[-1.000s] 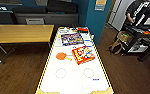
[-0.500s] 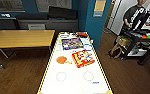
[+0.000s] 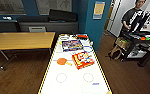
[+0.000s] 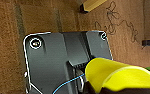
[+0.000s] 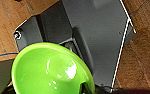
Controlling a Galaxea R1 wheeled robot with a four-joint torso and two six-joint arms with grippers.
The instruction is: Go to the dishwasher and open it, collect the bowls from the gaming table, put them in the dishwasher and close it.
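Bowls come first: a yellow bowl (image 4: 121, 75) sits at the left gripper in the left wrist view, tilted on edge, thin-walled and glossy. A green bowl (image 5: 51, 70) sits at the right gripper in the right wrist view, round, shallow and shiny inside with a bright glare spot. Whether either gripper is actually clamped on its bowl, I cannot tell. Brown wood floor (image 4: 6, 37) lies beneath both.

In the head view, from left to right: a plain wooden table (image 3: 21, 40) stands beside the gaming table (image 3: 51, 62), whose long white top has yellow edges and printed circles. On it lie an orange paddle (image 3: 62, 61), a purple game box (image 3: 71, 45) further back, a red game box (image 3: 83, 60) nearer, and a small red thing (image 3: 82, 36) at the far end. Box lettering is too blurred to read. Past a teal wall (image 3: 91, 22), a person (image 3: 132, 17) stands at a control rig (image 3: 138, 35).
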